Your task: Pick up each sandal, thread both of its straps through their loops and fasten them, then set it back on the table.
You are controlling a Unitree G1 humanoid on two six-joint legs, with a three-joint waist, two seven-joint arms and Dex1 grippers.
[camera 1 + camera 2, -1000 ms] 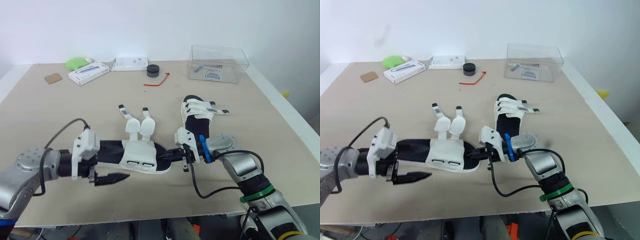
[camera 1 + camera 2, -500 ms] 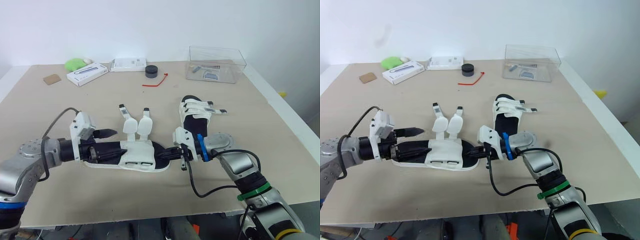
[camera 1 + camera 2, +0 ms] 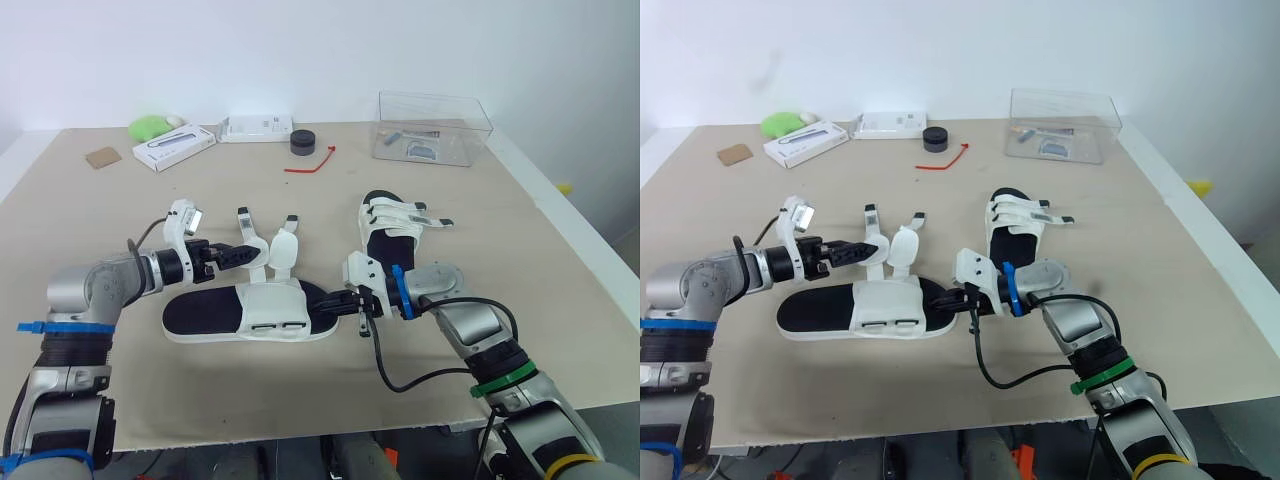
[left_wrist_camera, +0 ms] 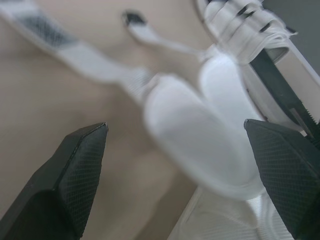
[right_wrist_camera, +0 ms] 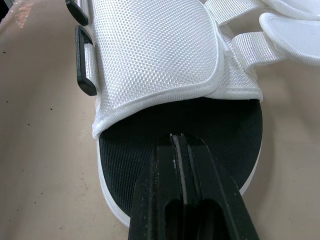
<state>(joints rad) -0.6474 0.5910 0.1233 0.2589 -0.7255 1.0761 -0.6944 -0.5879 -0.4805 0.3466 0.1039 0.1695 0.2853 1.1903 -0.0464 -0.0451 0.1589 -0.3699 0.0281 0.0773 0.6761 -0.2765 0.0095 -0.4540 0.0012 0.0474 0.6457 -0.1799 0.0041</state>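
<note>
- Near sandal (image 3: pixel 245 312) lies flat on the table (image 3: pixel 110 215), long axis left–right, open toe end to the right.
- Both of its straps are unthreaded and splay toward the far side: left strap (image 3: pixel 252 246), right strap (image 3: pixel 284 252).
- The loops (image 5: pixel 84 75) sit on the near edge of the upper (image 5: pixel 155 45).
- Second sandal (image 3: pixel 393 228) lies on the table, far and right of the first, long axis near–far. Neither gripper is at it.
- Right gripper (image 3: pixel 330 303): fingers pressed together with nothing between them. The tips rest on the black footbed (image 5: pixel 225 130) at the right end, apparently pinning the sandal.
- Left gripper (image 3: pixel 240 253): fingers spread wide, nothing held. The wrist view shows the left strap's padded end between the two tips.
- Key relation: the left strap lies just right of the left gripper, along its pointing direction, and runs near–far across that line. The left arm is the nearer one.
- Judgement: next is to close on this strap, then carry it toward the near side over the upper to its loop.
</note>
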